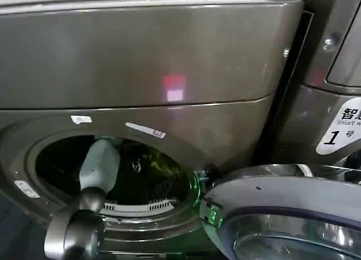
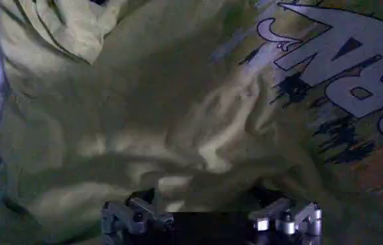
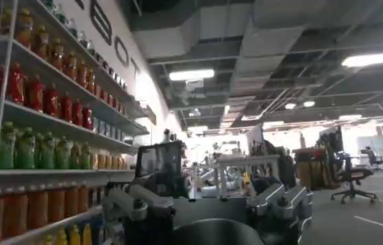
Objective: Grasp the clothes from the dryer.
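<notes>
Inside the steel drum, the clothes (image 2: 178, 133), a soft wrinkled yellow-green fabric bundle with a printed graphic at one side, are lying loose and close before the left gripper (image 2: 211, 216). Its two metal fingertips (image 2: 128, 214) are standing spread apart, released, with fabric folds rising just beyond them but nothing yet between the pads. From the head view, the grey left arm (image 1: 97, 167) is reaching through the round porthole of the large bronze-grey metallic dryer (image 1: 141, 62), whose chrome-rimmed door (image 1: 282, 215) is hanging open on the right side. For a sound grasp, in my judgement, the fingers should be advancing into a raised ridge of cloth, not the flat printed area, and closing only once a thick fold is sitting between the pads. The right gripper (image 3: 208, 210) is idling away from the dryer, jaws apart, facing a shelf of coloured bottles (image 3: 38, 100).
</notes>
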Motion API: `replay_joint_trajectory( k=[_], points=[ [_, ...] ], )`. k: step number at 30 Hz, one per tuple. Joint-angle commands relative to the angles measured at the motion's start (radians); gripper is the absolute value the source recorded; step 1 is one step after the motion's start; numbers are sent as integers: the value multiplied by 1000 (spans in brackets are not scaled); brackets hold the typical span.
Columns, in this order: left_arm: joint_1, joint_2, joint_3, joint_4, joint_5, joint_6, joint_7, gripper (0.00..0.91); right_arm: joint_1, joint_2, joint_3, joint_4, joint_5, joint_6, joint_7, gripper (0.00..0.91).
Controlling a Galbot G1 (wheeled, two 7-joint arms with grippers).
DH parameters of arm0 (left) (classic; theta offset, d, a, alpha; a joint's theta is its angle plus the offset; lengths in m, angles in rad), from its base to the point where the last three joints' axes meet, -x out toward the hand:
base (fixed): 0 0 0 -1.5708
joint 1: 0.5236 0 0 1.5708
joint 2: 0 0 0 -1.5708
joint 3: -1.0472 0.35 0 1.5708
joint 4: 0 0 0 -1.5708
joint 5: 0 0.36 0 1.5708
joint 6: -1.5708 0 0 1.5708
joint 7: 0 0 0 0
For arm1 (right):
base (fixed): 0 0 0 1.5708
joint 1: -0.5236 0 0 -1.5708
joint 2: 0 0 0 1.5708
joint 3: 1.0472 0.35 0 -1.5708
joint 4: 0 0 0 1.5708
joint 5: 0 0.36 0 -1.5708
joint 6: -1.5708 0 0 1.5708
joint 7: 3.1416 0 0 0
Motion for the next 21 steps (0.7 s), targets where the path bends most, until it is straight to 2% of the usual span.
replay_joint_trajectory(
  k=[1,21],
  points=[
    [53,2,-2,-20,-8,-2,-9,0,1,1,-3,5,0,-1,0,907],
    [71,11,-7,-75,-22,2,-30,0,7,-3,-22,1,-3,2,-1,907]
  ],
)
